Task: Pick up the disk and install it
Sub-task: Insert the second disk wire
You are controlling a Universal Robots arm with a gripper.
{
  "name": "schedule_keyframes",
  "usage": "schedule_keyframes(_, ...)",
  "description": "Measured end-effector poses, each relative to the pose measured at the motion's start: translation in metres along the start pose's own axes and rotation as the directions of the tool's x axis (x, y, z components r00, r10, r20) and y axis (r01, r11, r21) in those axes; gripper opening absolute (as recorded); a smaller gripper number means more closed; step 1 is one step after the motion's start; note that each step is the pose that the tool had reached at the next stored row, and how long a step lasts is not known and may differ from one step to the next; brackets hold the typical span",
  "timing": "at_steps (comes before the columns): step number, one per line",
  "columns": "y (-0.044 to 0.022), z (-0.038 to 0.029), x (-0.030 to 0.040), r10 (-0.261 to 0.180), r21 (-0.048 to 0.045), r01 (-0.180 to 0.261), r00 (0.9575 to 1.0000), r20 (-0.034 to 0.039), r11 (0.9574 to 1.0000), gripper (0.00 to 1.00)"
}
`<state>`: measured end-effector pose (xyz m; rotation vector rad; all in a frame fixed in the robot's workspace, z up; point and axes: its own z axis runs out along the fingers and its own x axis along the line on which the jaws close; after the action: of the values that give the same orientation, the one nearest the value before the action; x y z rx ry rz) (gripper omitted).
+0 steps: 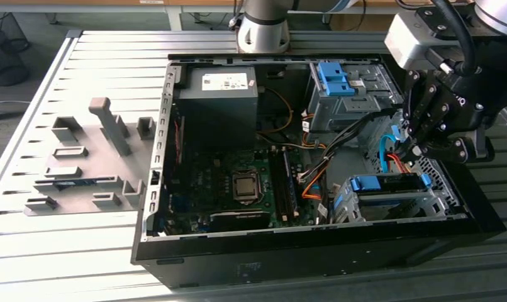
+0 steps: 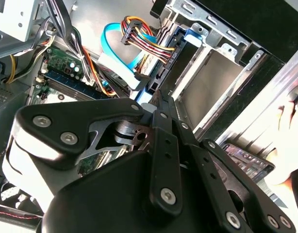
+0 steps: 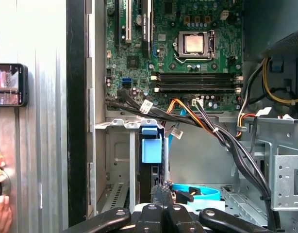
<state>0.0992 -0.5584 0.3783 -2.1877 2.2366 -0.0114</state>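
**Presently: disk sits in the lower cage, fingers closed above it**

Location. An open computer case point(image 1: 321, 251) lies on a slatted metal table point(image 1: 60, 251). The gripper point(image 1: 426, 151) hangs over the case's end at the exterior view's right, just above the lower drive cage point(image 1: 363, 207).

Task item. The disk point(image 1: 388, 184) stands on edge inside that cage, its blue rail uppermost and level with the cage rim. In the first wrist view the disk point(image 3: 151, 148) shows as a blue end piece over a dark narrow body between the cage walls.

Fingers. In both wrist views the gripper point(image 2: 161, 97) point(image 3: 161, 189) has its fingers pressed together, tips just beside the disk's edge. Whether the tips touch the disk cannot be told, as the linkage hides the contact point.

Surroundings. A blue flat cable point(image 2: 115, 43) and a multicoloured wire bundle point(image 2: 144, 41) run past the cage. The motherboard point(image 3: 188, 48) lies in the case floor, and the dark grey box point(image 1: 224, 94) sits at the far end. A person's hand point(image 2: 289, 141) rests on the table beside a phone point(image 3: 8, 85).
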Motion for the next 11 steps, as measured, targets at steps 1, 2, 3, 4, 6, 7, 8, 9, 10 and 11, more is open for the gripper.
schedule_keyframes(1, 0.0004, 0.0000, 0.0000, 0.000, 0.0000, 0.000, 1.0000, 0.0001, 1.0000, 0.11)
schedule_keyframes(2, 0.0005, 0.0000, 0.0000, 0.000, 0.0000, 0.000, 1.0000, 0.0001, 1.0000, 0.11)
schedule_keyframes(3, 0.0004, 0.0000, 0.0000, 0.000, 0.0000, 0.000, 1.0000, 0.0001, 1.0000, 0.11)
schedule_keyframes(4, 0.0005, 0.0000, 0.0000, 0.000, 0.0000, 0.000, 1.0000, 0.0001, 1.0000, 0.11)
schedule_keyframes(6, 0.0006, 0.0000, 0.0000, 0.000, 0.0000, 0.000, 1.0000, 0.0001, 1.0000, 0.11)
schedule_keyframes(7, 0.0006, 0.0000, 0.0000, 0.000, 0.0000, 0.000, 1.0000, 0.0001, 1.0000, 0.11)
schedule_keyframes(8, 0.0006, 0.0000, 0.0000, 0.000, 0.0000, 0.000, 1.0000, 0.0000, 1.0000, 0.11)
schedule_keyframes(9, 0.0006, 0.0000, 0.0000, 0.000, 0.0000, 0.000, 1.0000, 0.0001, 1.0000, 0.11)
schedule_keyframes(10, 0.0006, 0.0000, 0.0000, 0.000, 0.0000, 0.000, 1.0000, 0.0001, 1.0000, 0.11)
schedule_keyframes(11, 0.0006, 0.0000, 0.0000, 0.000, 0.0000, 0.000, 1.0000, 0.0001, 1.0000, 0.11)
